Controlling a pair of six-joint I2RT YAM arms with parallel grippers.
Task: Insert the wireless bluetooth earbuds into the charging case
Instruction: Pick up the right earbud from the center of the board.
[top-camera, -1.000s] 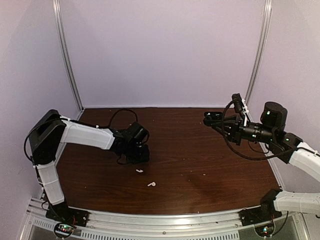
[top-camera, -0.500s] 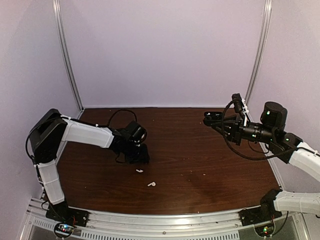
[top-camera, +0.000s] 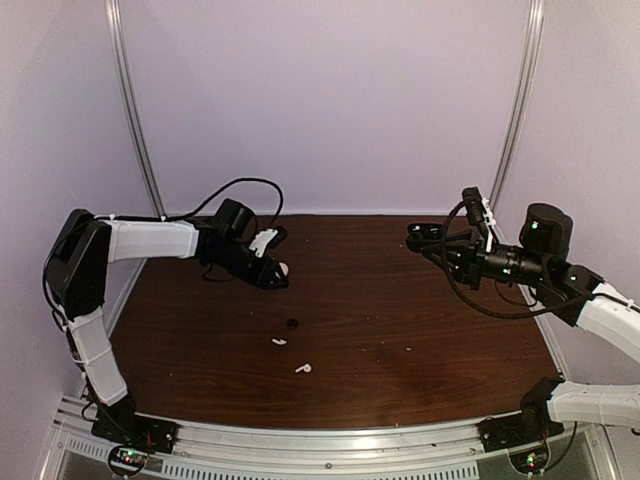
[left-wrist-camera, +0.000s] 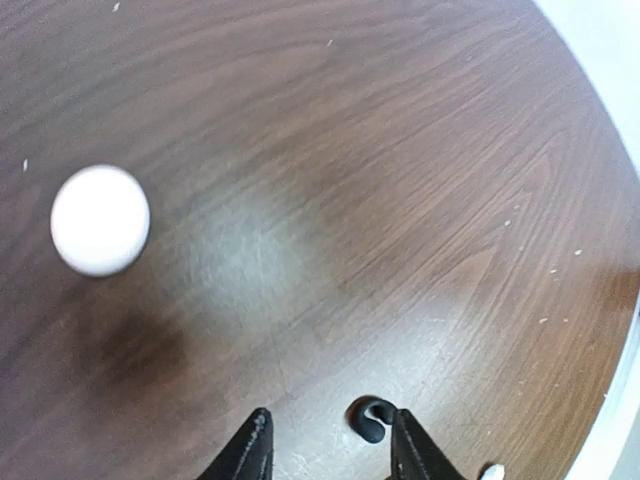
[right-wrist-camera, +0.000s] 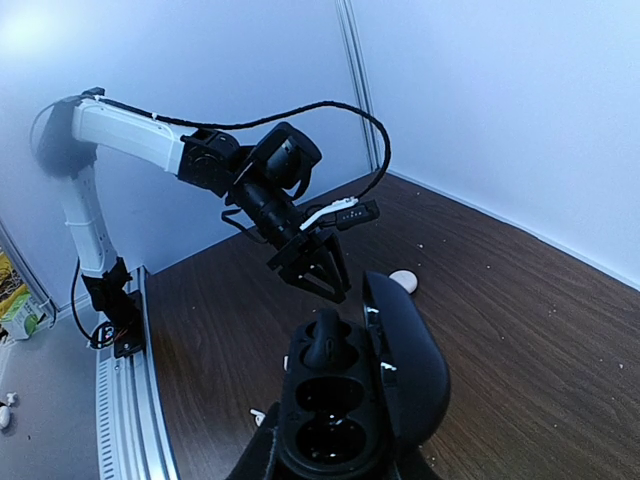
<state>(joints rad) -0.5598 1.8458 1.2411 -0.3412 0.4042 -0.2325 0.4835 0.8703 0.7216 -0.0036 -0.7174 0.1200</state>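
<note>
The step in hand looks like fetching the second earbud. The right gripper (top-camera: 425, 240) is clenched on the charging case (right-wrist-camera: 330, 410), holding it up off the table (top-camera: 420, 340) at the right with its lid swung open. One black earbud (right-wrist-camera: 323, 342) appears to stand in the hollow at the case's far end, while the nearer hollows look empty (the glossy black makes the inside hard to read). The loose earbud (left-wrist-camera: 370, 420) lies on the wood left of the middle — a tiny rounded bead, dark on dark, easy to lose. The left gripper (left-wrist-camera: 330, 455) hangs above it, released, fingers apart and holding nothing. In the overhead view it sits raised and off toward the far left of the bud, near a pale round case (left-wrist-camera: 100, 220). The white stemmed earbuds (top-camera: 279, 342) lie a little nearer the arms and are not wanted.

The next move, I judge, calls for the left gripper to come down astride the loose earbud and pinch it lightly — it is small and smooth, likely to squirt out — then carry it across to an empty hollow
</note>
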